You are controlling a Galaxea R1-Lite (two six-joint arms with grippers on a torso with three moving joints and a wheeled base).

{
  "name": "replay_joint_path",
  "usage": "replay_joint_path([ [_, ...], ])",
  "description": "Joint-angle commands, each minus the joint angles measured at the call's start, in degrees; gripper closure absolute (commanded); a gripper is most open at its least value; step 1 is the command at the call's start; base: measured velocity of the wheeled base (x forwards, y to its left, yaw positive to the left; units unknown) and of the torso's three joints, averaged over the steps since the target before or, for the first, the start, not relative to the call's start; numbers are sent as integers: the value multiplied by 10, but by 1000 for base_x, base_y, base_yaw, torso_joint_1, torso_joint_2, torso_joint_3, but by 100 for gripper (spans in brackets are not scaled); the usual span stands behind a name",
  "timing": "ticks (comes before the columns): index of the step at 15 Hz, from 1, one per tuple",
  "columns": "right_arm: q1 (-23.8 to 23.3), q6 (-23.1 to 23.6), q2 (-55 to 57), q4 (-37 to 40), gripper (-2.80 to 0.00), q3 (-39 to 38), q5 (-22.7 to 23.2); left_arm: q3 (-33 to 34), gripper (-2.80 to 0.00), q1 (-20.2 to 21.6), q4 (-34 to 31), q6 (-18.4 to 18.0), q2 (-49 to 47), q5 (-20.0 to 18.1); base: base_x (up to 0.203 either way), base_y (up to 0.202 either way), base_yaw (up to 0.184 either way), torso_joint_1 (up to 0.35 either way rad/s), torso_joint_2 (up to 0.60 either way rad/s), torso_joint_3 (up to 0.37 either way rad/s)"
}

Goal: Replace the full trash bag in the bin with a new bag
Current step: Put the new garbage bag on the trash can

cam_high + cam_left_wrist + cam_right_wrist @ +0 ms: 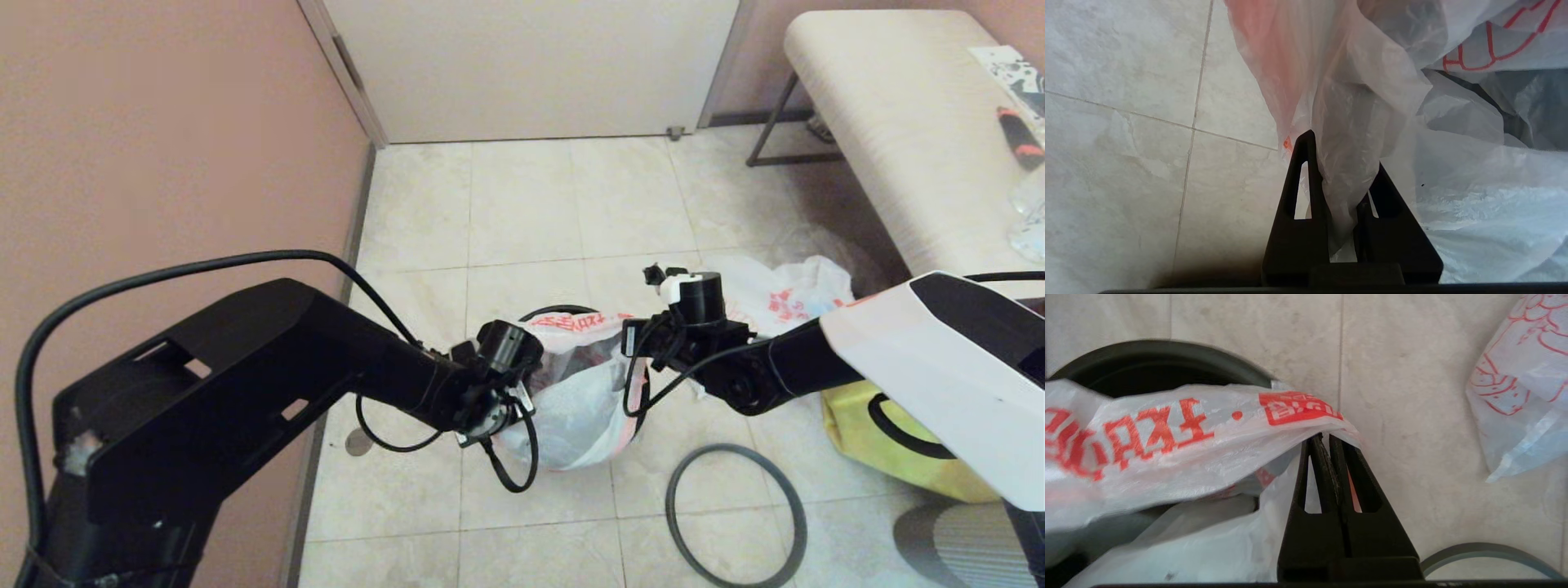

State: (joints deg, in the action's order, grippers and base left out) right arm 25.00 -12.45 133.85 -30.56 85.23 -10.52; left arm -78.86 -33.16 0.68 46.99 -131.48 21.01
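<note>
The black bin [555,310] [1155,359] stands on the tiled floor in the middle. A white trash bag [571,416] [1372,81] [1167,437] with red print sits in it, its mouth pulled out between both grippers. At the bin's left side my left gripper [518,412] [1341,163] is shut on a bunched fold of the bag. My right gripper [637,359] [1326,437] is at the bin's right side, shut on the bag's printed edge, which drapes over its tips. Pale crumpled plastic fills the inside. The bin's dark grey hoop [671,506] [1486,549] lies loose on the floor at the front right.
Another white bag [784,298] [1523,396] with red print lies on the floor right of the bin. A yellow shopping bag [882,441] stands under my right arm. A bench [898,122] is at the far right, a wall [163,163] close on the left.
</note>
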Motion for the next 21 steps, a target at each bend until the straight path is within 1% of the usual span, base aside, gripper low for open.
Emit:
replay_joint_path([
  [1, -6, 0, -1, -2, 0, -11, -3, 1, 0, -1, 1, 3, 4, 3, 0, 0, 0, 0, 0, 0],
  [5, -7, -2, -38, -7, 0, -109, -10, -15, 0, 8, 1, 3, 1, 3, 0, 0, 0, 0, 0, 0],
  [6, -7, -9, -44, -14, 0, -126, -12, -19, 0, 13, 1, 3, 0, 2, 0, 0, 0, 0, 0, 0],
  [7, -4, -21, -46, -24, 0, -135, -13, -21, 0, 18, 1, 3, 1, -1, 0, 0, 0, 0, 0, 0],
  [10, -3, -15, -34, -25, 0, -130, -13, -31, 0, 27, 1, 3, 0, -3, 0, 0, 0, 0, 0, 0],
  [13, 7, -14, -45, -15, 0, -144, -23, -37, 0, 32, 0, 4, 0, -4, 0, 0, 0, 0, 0, 0],
  [16, 4, -14, -20, -17, 0, -127, -25, -33, 0, 30, -1, 5, 4, -5, 0, 0, 0, 0, 0, 0],
  [18, -1, -14, 11, -19, 0, -88, -25, -32, 0, 27, -1, 5, 5, -6, 0, 0, 0, 0, 0, 0],
  [21, -5, -15, 18, -19, 0, -34, -23, -22, 0, 17, -2, 3, 3, -21, 0, 0, 0, 0, 0, 0],
])
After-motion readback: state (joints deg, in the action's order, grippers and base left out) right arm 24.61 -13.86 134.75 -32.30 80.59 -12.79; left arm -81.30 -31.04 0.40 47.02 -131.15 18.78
